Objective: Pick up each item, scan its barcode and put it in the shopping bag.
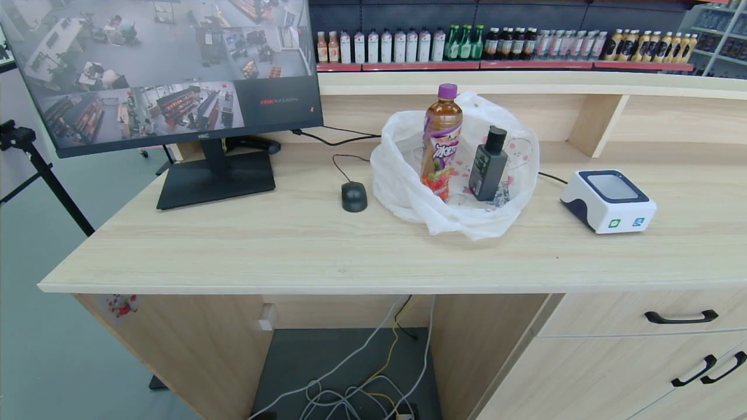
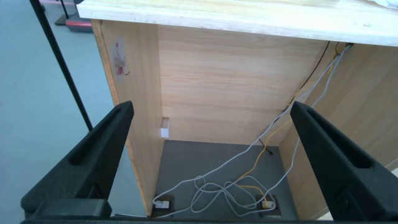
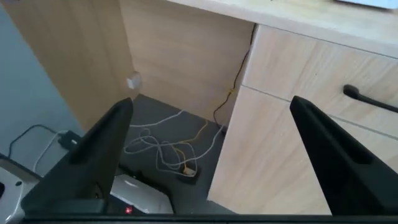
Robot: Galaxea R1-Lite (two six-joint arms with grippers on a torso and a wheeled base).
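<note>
shopping bag [image 1: 397, 181], white plastic, sits open on the wooden counter [image 1: 262, 245]. its mouth is spread wide and its sides slump outward, likely so items can be lowered straight in. two items stand upright inside it: a tea bottle [image 1: 442, 140] with a purple cap and, just beside it on the robot's right, a smaller dark bottle [image 1: 489, 166] with a black cap. both look bagged already, so the task seems at or near its end.

a white barcode scanner [image 1: 608, 200] rests near the bag on the robot's right, window facing up, handy for passing an item over on its way in. a mouse [image 1: 354, 196] and a monitor [image 1: 163, 70] stand to the bag's left.

left gripper [image 2: 211, 112] hangs low in front of the counter, about level with its top. its black fingers [image 2: 93, 162] are spread wide with nothing between them, and beyond them lie loose cables [image 2: 217, 193] on the floor. right gripper [image 3: 211, 106] is likewise low, its fingers [image 3: 329, 155] parted and empty, facing the drawer fronts [image 3: 348, 106]. the bag and its bottles sit up on the counter, well apart from both sets of fingers.
</note>
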